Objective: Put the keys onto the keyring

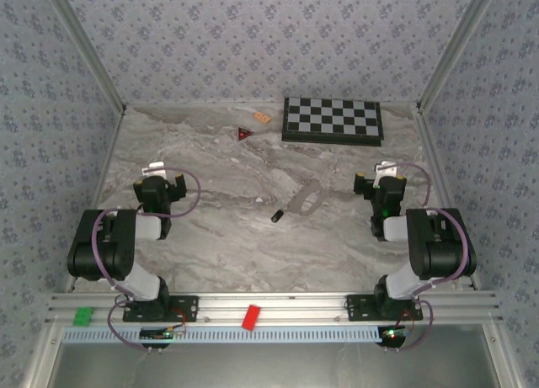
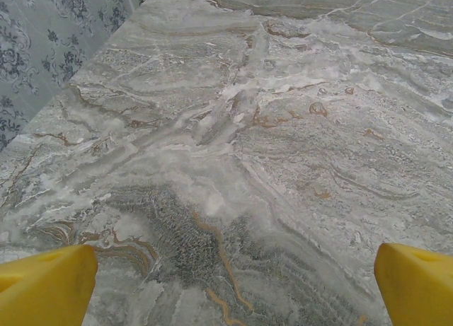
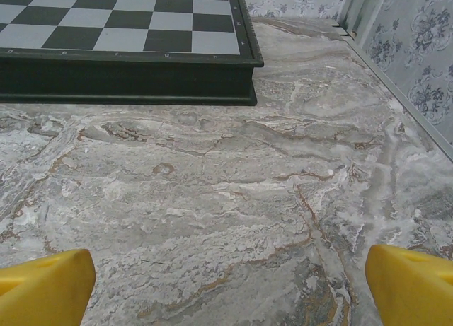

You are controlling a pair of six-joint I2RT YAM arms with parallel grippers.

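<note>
The keys (image 1: 275, 215), a tiny black-headed piece, lie on the marble table near its middle. Just up and right of them lies the keyring (image 1: 306, 196), a pale grey elongated loop, hard to tell from the stone. My left gripper (image 1: 162, 171) stands open well to the left of both, with bare marble between its yellow fingertips (image 2: 49, 283). My right gripper (image 1: 386, 169) stands open to the right of the keyring, its yellow fingertips (image 3: 410, 283) wide apart over bare marble.
A black and white chessboard (image 1: 332, 119) lies at the back right, and its dark edge (image 3: 127, 78) shows ahead in the right wrist view. A small red triangle (image 1: 244, 134) and an orange chip (image 1: 260, 117) lie at the back. Patterned walls (image 1: 50, 110) close in both sides.
</note>
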